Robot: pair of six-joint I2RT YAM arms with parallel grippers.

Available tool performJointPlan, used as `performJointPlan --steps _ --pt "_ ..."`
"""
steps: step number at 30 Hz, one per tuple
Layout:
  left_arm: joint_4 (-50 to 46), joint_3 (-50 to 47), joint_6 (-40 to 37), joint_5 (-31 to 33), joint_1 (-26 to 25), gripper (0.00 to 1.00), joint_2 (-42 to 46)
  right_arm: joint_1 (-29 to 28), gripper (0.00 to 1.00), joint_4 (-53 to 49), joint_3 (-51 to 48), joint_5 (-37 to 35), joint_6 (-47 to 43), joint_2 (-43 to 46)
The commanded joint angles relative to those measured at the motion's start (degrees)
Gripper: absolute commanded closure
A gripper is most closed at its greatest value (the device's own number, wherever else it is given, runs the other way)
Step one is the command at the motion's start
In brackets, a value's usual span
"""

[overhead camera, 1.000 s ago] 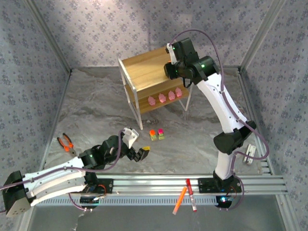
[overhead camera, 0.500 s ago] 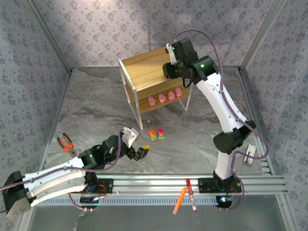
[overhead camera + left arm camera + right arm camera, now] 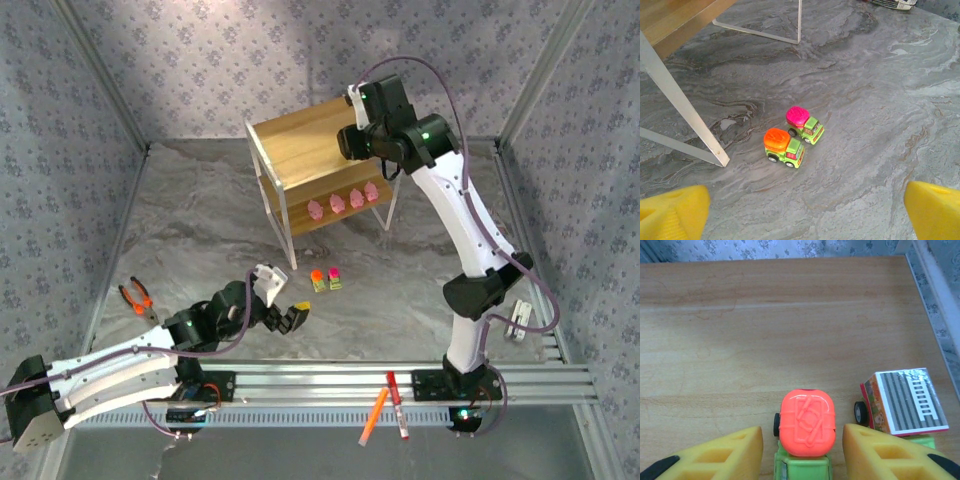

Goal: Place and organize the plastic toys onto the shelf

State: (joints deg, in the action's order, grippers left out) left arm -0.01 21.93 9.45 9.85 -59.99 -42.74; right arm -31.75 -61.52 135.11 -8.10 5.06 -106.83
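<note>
The orange-topped truck (image 3: 807, 424) stands on the top board of the shelf (image 3: 790, 315), with the grey-topped truck (image 3: 905, 402) just beside it at 3 o'clock. The right gripper (image 3: 802, 450) straddles it, jaws released, with a sliver of gap on each side. A crooked lift could snag a pad and knock it into its neighbour or off the board. The left gripper (image 3: 805, 207) hangs spread and empty, a pink-topped truck (image 3: 804, 124) and a second orange one (image 3: 784, 146) on the table (image 3: 880, 100) at its 12 o'clock.

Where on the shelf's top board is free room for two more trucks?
The top board is bare beyond and left of the orange-top truck. The right edge is crowded: the grey-top truck stands beside the right gripper.
</note>
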Motion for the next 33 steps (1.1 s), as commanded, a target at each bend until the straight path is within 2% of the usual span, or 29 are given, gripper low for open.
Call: performJointPlan --steps 1,12,33 --pt "0.0 -0.2 -0.2 0.2 0.3 0.01 0.8 -0.1 0.52 -1.2 2.5 0.0 -0.8 -0.4" --pt "0.3 -0.1 -0.3 -0.5 0.3 0.01 0.2 -0.5 0.45 -1.3 3.4 -1.2 -1.0 1.1" --pt "1.2 0.7 -0.4 -3.0 0.3 0.01 -3.2 -5.0 0.43 -1.7 1.5 -6.9 -1.8 7.2"
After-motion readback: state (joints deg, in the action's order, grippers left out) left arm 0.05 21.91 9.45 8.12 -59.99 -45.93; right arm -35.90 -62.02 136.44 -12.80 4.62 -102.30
